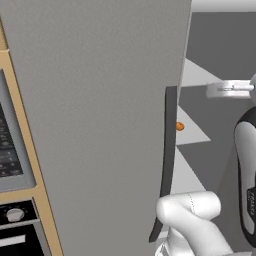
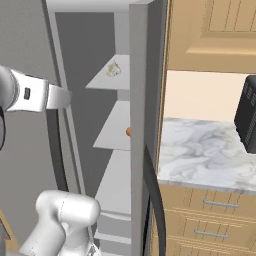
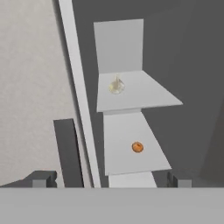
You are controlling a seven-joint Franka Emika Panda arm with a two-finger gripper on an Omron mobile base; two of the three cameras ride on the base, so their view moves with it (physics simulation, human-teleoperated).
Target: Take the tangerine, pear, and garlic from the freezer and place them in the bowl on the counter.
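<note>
Two shelves (image 3: 131, 94) behind grey door (image 1: 100, 125)

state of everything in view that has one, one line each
freezer: open, pale shelves showing inside
freezer door: swung open, dark handle along its edge
garlic: resting on the upper shelf
tangerine: resting on the shelf below the garlic
claw: open, holding nothing, pointed into the freezer
counter: marbled top beside the freezer with a black appliance on it, drawers under it shut
</note>
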